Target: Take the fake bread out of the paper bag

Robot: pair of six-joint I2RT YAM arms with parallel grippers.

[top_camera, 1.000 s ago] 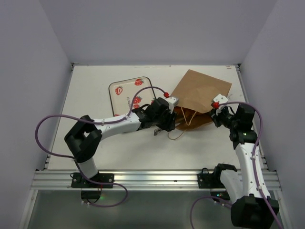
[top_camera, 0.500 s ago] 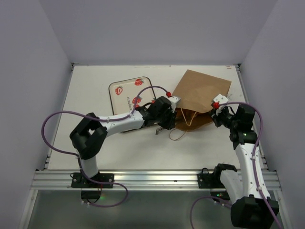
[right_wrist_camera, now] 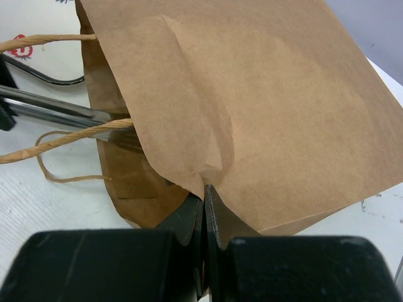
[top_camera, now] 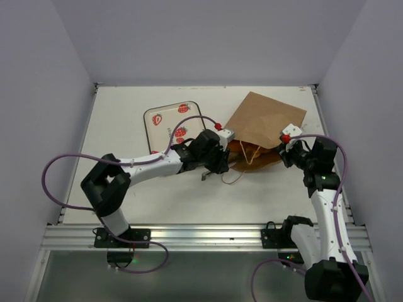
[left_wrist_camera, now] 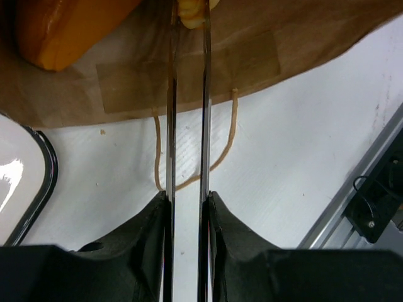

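The brown paper bag point(top_camera: 264, 119) lies on its side, mouth toward the left arm. My left gripper point(left_wrist_camera: 187, 198) is shut on the silver tongs point(left_wrist_camera: 171, 126), whose two blades reach into the bag mouth. Their tips close on a pale yellow piece of fake bread point(left_wrist_camera: 192, 12) at the frame's top edge. A glossy orange bread point(left_wrist_camera: 63, 28) lies inside the bag, left of the tongs. My right gripper point(right_wrist_camera: 204, 192) is shut on the bag's upper paper edge point(right_wrist_camera: 208, 170), holding the mouth up.
A white tray point(top_camera: 169, 123) printed with strawberries sits left of the bag, its dark rim point(left_wrist_camera: 47, 170) close beside the tongs. One of the bag's twisted loop handles point(top_camera: 234, 178) trails on the table under the tongs. The aluminium rail point(top_camera: 201, 236) runs along the near edge.
The left arm's elbow swung right, then back left, while its wrist stayed at the bag mouth. The right arm and the bag have not moved.
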